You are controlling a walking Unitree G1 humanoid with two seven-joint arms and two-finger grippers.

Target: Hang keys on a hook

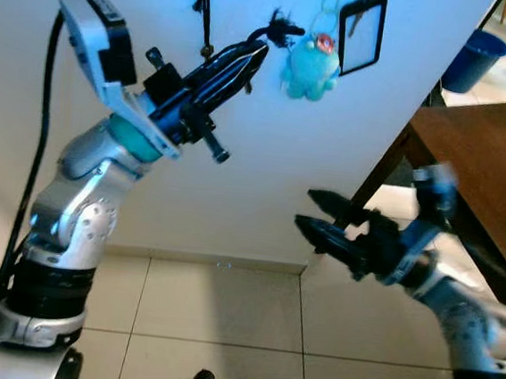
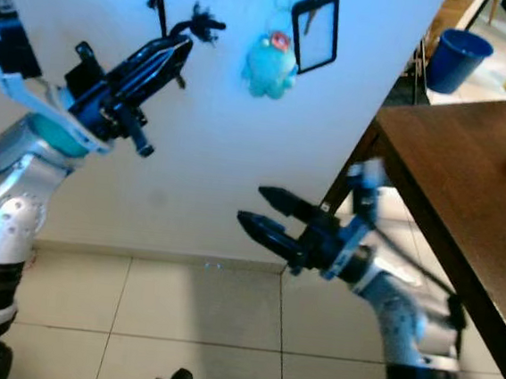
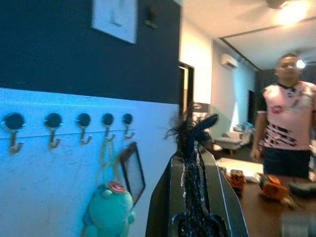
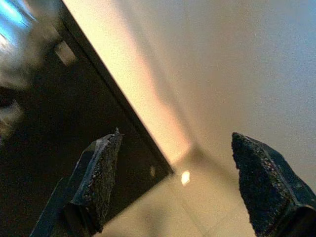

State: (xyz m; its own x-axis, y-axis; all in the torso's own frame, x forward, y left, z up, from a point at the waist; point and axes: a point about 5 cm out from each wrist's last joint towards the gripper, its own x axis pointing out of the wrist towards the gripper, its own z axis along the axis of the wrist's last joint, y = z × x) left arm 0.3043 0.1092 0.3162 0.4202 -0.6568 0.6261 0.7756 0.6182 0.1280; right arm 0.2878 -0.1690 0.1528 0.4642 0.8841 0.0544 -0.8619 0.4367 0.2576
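Left gripper: my left gripper (image 1: 265,40) is raised to the wall, its two long black fingers pressed together on the keys.
Keys: the keys (image 3: 193,133) show as a dark, frayed, stringy tuft poking out past my fingertips (the metal itself I cannot make out); they are up near the hook row, not yet on any hook.
Hook row: five small curved metal hooks (image 3: 54,142) on round dark bases run in a straight line across the pale wall (image 1: 264,164); the three farthest from the teal plush toy are bare.
Teal plush toy: a soft, rounded teal plush toy (image 1: 311,66) with a red patch hangs by a looped cord, just beside my left fingertips and apart from them.
Black frame: a flat, rectangular black frame (image 1: 361,31) hangs tilted just beyond the plush toy.
Black cord: a thin black cord (image 1: 203,10) hangs down the wall on the other side of my left gripper from the plush toy.
Right gripper: my right gripper (image 2: 264,210) is held low, well below the plush toy, rough-padded fingers spread wide and holding nothing.
Table: the straight edge of a dark wooden table (image 2: 468,192) runs close by my right arm.
Floor: smooth pale tiles (image 1: 213,320) lie open below the wall.
Person: a person (image 3: 284,128) in a patterned shirt stands beyond the table.
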